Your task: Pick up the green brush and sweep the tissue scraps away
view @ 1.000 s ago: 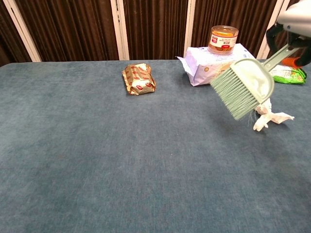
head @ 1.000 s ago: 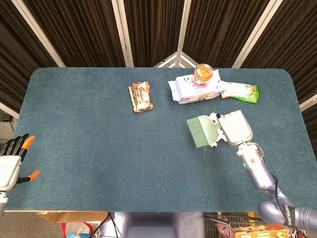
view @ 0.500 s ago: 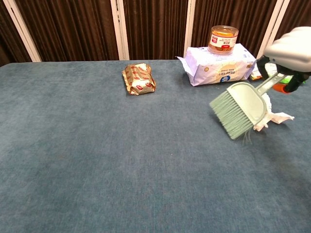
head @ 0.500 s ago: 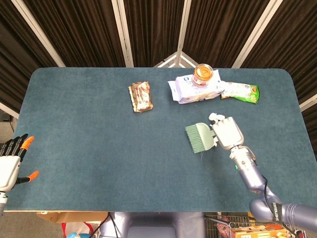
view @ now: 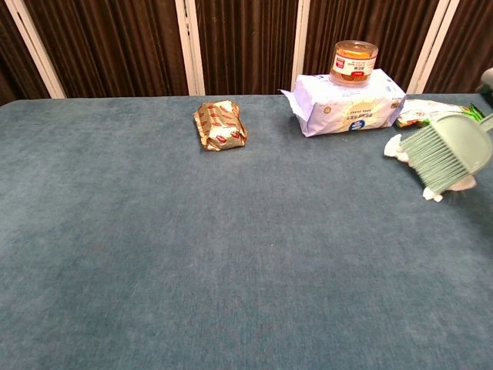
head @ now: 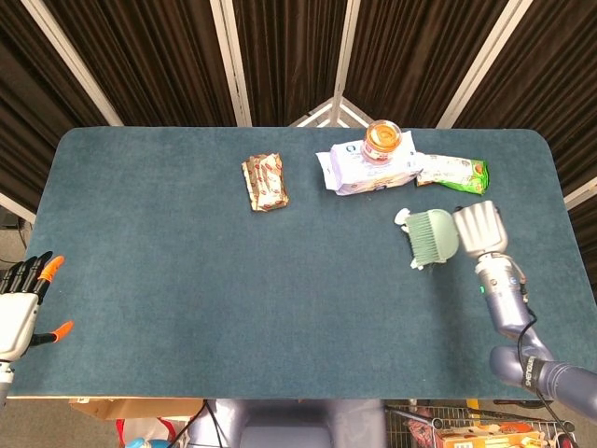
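My right hand point(head: 479, 229) grips the handle of the green brush point(head: 433, 235) at the right side of the table. The brush head point(view: 447, 153) lies low over the white tissue scraps point(view: 396, 146), which show at its left edge and below it point(view: 433, 195). In the head view a scrap point(head: 403, 217) peeks out at the brush's upper left and another point(head: 418, 265) at its lower left. My left hand point(head: 20, 306) hangs off the table's left front corner, fingers spread, holding nothing.
A brown snack packet point(head: 265, 181) lies at the back centre. A white wipes pack point(head: 367, 170) with an orange-lidded jar point(head: 381, 139) on it stands behind the brush, with a green packet point(head: 453, 173) to its right. The blue table point(head: 187, 280) stretches wide to the left.
My right hand has carried the brush to the right and back, toward the green packet. The tissue scraps have stayed about where they were. The left hand has stayed put.
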`<action>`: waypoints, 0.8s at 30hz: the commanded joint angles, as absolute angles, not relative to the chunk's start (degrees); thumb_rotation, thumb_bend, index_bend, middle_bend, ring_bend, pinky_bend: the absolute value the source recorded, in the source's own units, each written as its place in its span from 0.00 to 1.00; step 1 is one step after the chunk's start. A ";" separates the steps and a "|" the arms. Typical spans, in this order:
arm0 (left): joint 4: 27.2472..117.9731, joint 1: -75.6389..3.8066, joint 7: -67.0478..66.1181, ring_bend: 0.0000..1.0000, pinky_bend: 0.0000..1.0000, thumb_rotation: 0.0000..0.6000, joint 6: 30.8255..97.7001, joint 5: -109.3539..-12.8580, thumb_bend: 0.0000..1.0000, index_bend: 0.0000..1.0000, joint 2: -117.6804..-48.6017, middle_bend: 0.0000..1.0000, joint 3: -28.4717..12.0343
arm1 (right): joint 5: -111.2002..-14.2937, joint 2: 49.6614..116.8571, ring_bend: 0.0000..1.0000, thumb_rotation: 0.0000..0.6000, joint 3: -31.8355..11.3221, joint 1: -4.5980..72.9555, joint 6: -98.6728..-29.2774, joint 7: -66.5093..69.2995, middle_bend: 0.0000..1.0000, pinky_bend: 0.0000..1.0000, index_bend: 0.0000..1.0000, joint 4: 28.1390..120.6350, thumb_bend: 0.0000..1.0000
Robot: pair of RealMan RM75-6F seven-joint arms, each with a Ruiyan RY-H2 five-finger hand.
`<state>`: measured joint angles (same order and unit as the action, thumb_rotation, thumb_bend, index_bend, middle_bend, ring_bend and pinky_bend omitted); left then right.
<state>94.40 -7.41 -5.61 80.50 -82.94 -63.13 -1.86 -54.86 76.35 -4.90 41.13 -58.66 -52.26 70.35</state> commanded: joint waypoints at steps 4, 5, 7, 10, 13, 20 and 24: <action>94.50 -7.39 -5.74 0.00 0.02 1.00 80.74 -83.25 0.00 0.00 -63.14 0.00 -1.83 | -54.73 74.40 0.98 1.00 -4.81 40.67 -60.49 -55.27 0.95 0.92 0.74 67.15 0.55; 94.51 -7.40 -5.76 0.00 0.02 1.00 80.74 -83.24 0.00 0.00 -63.15 0.00 -1.84 | -54.66 74.08 0.98 1.00 -4.99 40.58 -60.73 -55.22 0.95 0.92 0.74 67.32 0.55; 94.51 -7.39 -5.78 0.00 0.02 1.00 80.70 -83.16 0.00 0.00 -63.16 0.00 -1.84 | -54.96 73.24 0.98 1.00 -5.29 40.42 -61.44 -55.03 0.95 0.92 0.74 67.93 0.55; 94.55 -7.41 -5.78 0.00 0.02 1.00 80.61 -83.10 0.00 0.00 -63.18 0.00 -1.83 | -55.66 71.70 0.98 1.00 -5.99 40.06 -62.60 -53.58 0.95 0.92 0.74 70.22 0.55; 94.56 -7.39 -5.83 0.00 0.02 1.00 80.71 -83.25 0.00 0.00 -63.18 0.00 -1.79 | -57.34 69.85 0.98 1.00 -6.48 39.38 -64.23 -51.20 0.95 0.92 0.74 74.12 0.55; 94.66 -7.32 -5.95 0.00 0.02 1.00 80.95 -83.60 0.00 0.00 -63.31 0.00 -1.68 | -63.28 65.97 0.98 1.00 -6.43 36.11 -68.66 -42.37 0.95 0.92 0.74 87.47 0.55; 94.64 -7.27 -6.08 0.00 0.02 1.00 81.23 -83.88 0.00 0.00 -63.49 0.00 -1.65 | -65.06 64.97 0.98 1.00 -5.86 34.47 -69.39 -38.31 0.95 0.92 0.74 94.79 0.55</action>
